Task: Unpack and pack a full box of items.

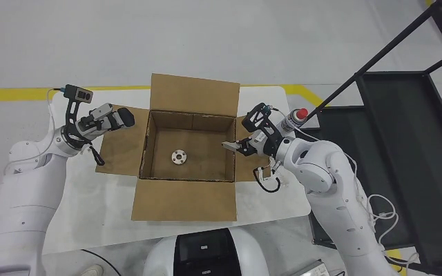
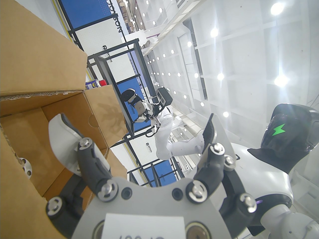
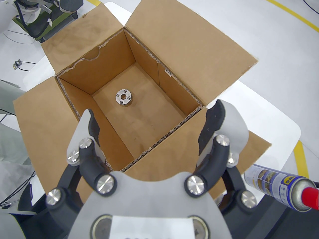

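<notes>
Inside one box (image 1: 190, 122), one flange (image 1: 179, 157), perhaps metal, one can (image 1: 295, 117) outside

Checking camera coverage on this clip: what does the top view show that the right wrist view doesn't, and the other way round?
Top view: the table in full outline, both arms along their length, and the shelves of the dark rack beside the table. Right wrist view: the right tool close up and open near the box rim, and the torn corrugated edges along that rim. Shared: the open box, one round metal part on its floor, the spray can next to the box, and the left tool on the box's far side from the right tool.
</notes>
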Controlling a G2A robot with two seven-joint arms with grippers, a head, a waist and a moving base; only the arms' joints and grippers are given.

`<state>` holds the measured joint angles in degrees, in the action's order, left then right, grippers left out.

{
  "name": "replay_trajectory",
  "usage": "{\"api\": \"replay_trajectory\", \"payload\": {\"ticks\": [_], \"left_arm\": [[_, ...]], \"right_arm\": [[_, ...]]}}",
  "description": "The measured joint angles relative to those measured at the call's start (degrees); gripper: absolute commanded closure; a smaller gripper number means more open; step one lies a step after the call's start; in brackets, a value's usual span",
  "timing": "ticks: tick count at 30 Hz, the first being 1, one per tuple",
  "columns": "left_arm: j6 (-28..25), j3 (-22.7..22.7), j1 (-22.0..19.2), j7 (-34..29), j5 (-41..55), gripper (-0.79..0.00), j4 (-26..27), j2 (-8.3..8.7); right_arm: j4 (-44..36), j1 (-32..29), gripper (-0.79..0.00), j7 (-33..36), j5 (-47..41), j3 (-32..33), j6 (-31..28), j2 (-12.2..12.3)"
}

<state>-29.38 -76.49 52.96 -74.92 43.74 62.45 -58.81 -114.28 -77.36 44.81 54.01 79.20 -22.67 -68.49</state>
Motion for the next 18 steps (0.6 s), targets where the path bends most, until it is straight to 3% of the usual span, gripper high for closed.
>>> {"api": "replay_trajectory", "payload": {"ticks": [4,14,18], "left_arm": [[0.00,0.00,0.00,0.00,0.00,-0.785,0.00,0.00],[0.00,0.00,0.00,0.00,0.00,-0.785,0.00,0.00],[0.00,0.00,0.00,0.00,0.00,-0.785,0.00,0.00]], "right_arm": [[2.88,2.67,-0.785,-1.52,1.04,-4.81,-1.63,-0.44],[19.33,20.86,-0.785,-0.08,9.45,-26.38,-3.97,-3.94],[25.22,25.99,-0.785,-0.09,12.48,-32.04,-5.04,-5.36]]}}
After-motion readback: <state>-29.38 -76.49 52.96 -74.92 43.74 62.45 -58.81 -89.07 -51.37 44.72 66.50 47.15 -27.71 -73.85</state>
